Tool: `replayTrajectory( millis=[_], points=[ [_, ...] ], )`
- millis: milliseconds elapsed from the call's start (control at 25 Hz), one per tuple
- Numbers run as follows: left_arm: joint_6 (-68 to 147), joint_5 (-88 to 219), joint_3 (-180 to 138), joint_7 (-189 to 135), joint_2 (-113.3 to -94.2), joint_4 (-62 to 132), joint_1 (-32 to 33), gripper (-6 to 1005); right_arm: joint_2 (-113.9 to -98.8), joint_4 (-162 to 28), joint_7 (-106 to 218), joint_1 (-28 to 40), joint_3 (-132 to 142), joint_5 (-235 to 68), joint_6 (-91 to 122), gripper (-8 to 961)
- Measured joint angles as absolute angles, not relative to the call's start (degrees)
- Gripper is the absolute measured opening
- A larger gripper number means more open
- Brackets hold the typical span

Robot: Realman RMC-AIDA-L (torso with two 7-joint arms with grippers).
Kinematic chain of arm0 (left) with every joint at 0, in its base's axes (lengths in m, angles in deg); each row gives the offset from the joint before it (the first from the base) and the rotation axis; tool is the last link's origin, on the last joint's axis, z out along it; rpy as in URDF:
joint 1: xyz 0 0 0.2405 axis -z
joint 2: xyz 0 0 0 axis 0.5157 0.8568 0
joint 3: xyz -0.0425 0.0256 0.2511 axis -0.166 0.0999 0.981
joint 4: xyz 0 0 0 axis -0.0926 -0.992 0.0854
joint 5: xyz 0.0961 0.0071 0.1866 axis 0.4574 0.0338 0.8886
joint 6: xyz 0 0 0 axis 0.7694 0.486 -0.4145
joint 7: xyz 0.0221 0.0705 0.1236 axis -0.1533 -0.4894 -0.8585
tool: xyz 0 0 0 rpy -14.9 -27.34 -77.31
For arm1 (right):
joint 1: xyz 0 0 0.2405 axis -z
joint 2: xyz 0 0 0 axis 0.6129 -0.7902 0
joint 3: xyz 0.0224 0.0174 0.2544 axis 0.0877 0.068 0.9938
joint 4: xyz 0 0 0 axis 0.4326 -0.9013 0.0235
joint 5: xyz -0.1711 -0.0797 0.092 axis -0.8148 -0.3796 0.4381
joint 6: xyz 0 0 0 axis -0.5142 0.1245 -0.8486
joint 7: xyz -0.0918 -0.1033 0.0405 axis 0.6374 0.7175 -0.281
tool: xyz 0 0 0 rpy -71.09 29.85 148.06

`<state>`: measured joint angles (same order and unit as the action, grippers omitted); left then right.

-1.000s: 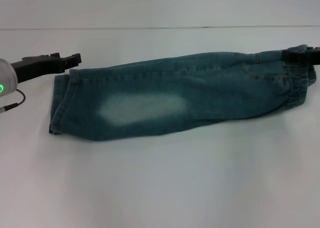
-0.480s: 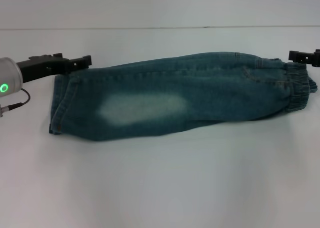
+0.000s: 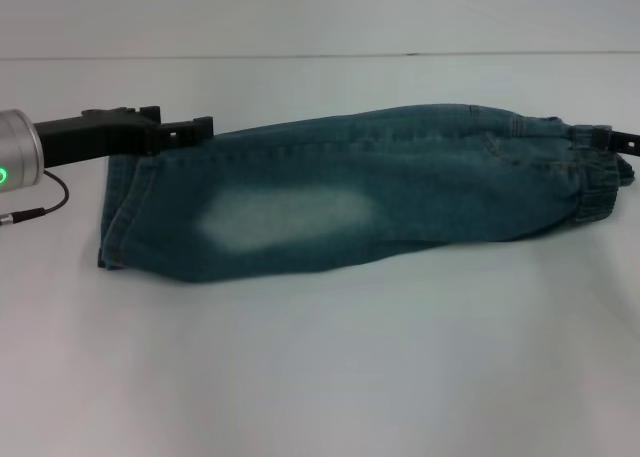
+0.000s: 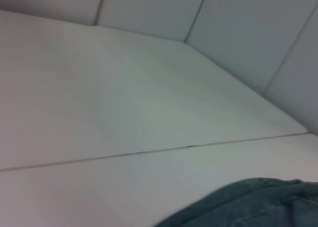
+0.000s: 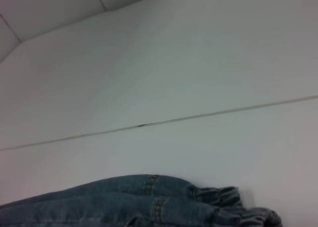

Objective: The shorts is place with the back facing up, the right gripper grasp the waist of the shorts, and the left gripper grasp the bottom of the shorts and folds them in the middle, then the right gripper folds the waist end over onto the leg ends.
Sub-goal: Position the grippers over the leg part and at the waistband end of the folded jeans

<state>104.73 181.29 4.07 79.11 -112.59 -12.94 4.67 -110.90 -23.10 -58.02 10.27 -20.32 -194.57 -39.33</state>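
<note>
the shorts (image 3: 350, 192) are laid folded lengthwise on the tabletop (image 3: 320, 377), between the left claw (image 3: 185, 129) at the leg ends (image 3: 120, 212) and the right claw (image 3: 600, 137) at the waist end (image 3: 600, 177); both claws are open and neither holds them.

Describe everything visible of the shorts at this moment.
The shorts are faded blue denim, already folded lengthwise into a long narrow strip lying flat on the white table. A pale bleached patch marks the middle. The gathered elastic waist lies toward the robot's right, the stitched hems toward its left. The left gripper sits at the far hem corner; the right gripper at the waistband's far edge.
</note>
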Motion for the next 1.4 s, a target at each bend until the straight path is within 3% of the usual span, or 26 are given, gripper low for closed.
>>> replayTrajectory(
  millis=[800,1040,1400],
  points=[
    [113.93,180.88,16.55,84.79,-112.48,-18.36,6.17,950,-109.91,-23.99,-57.69,13.48,-18.56,-192.9,-42.06,912],
    [113.68,180.2,16.66,84.79,-112.49,-17.83,6.48,950,-108.85,-27.57,-57.29,13.05,-18.08,-192.9,-39.55,910],
    [113.33,180.14,16.42,84.93,-112.58,-17.72,6.49,950,-108.68,-29.91,-56.63,11.07,-18.61,-193.11,-36.72,907]
  ],
)
